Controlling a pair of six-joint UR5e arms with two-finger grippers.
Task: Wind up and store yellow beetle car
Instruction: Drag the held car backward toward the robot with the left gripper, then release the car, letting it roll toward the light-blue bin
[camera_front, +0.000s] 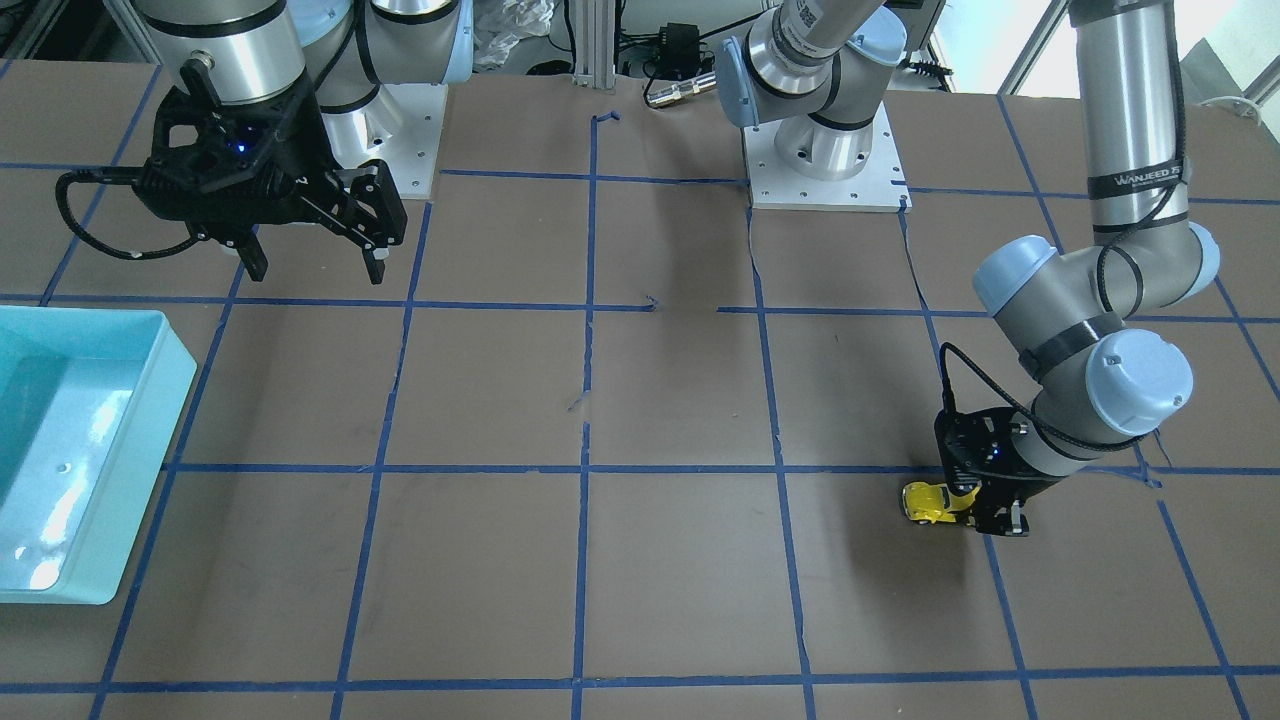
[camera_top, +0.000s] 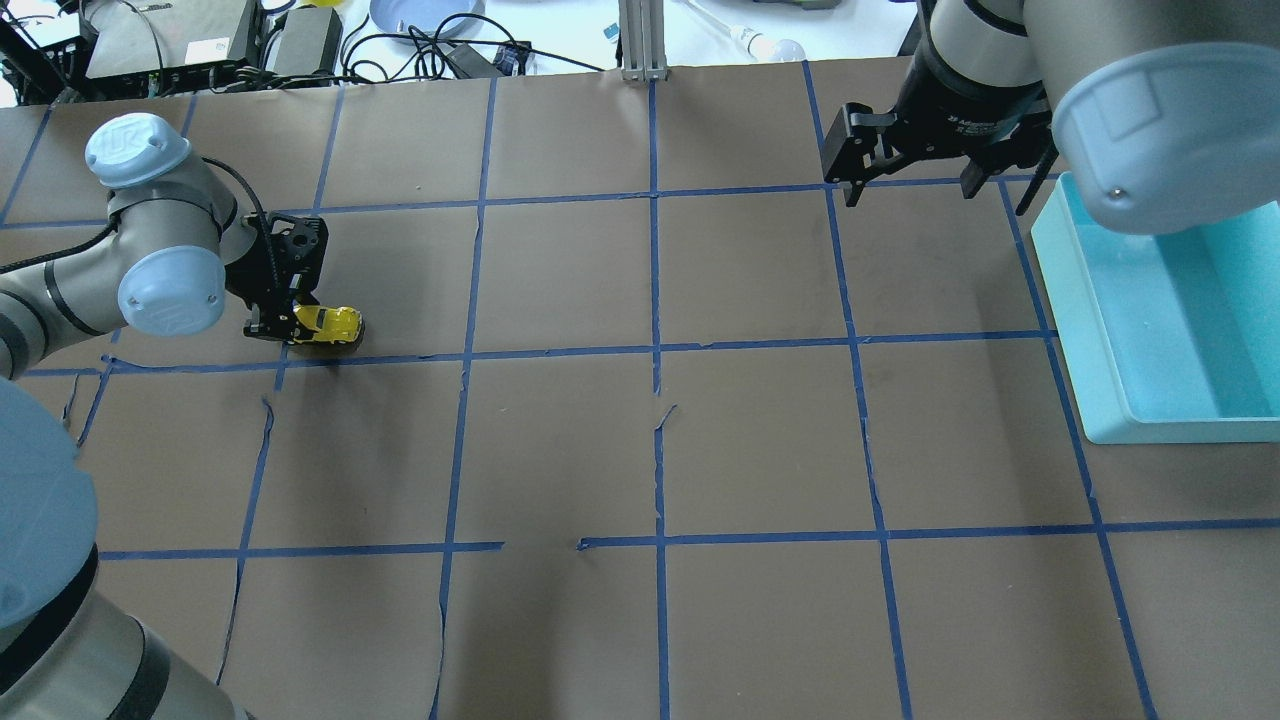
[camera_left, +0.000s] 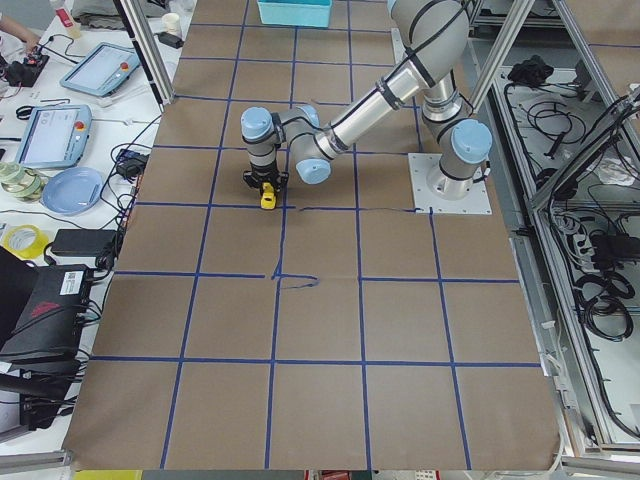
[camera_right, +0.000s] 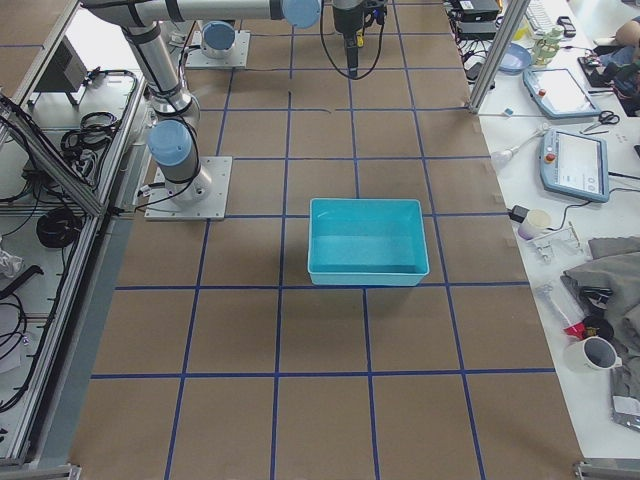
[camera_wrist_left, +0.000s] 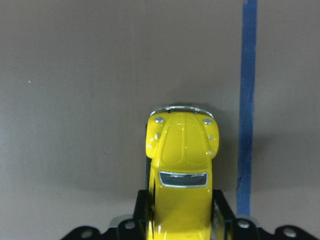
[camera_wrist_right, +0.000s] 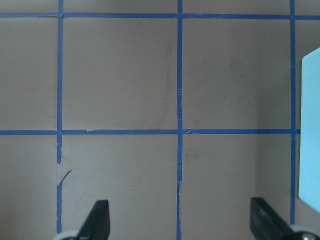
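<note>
The yellow beetle car (camera_front: 930, 503) sits low on the brown table at my left side, its rear half between the fingers of my left gripper (camera_front: 985, 515). The left wrist view shows the car (camera_wrist_left: 181, 165) nose pointing away, with the jaws closed against its sides. It also shows in the overhead view (camera_top: 330, 324), with the left gripper (camera_top: 285, 328) beside it, and in the exterior left view (camera_left: 268, 198). My right gripper (camera_front: 318, 270) hangs open and empty above the table, near the bin; its spread fingers (camera_wrist_right: 97, 220) show in the right wrist view.
A light blue bin (camera_top: 1075, 320) stands at the table's right side, also visible in the front view (camera_front: 150, 430) and the exterior right view (camera_right: 365, 275). Blue tape lines (camera_top: 655, 350) grid the brown table. Both arm bases stand at the robot's edge.
</note>
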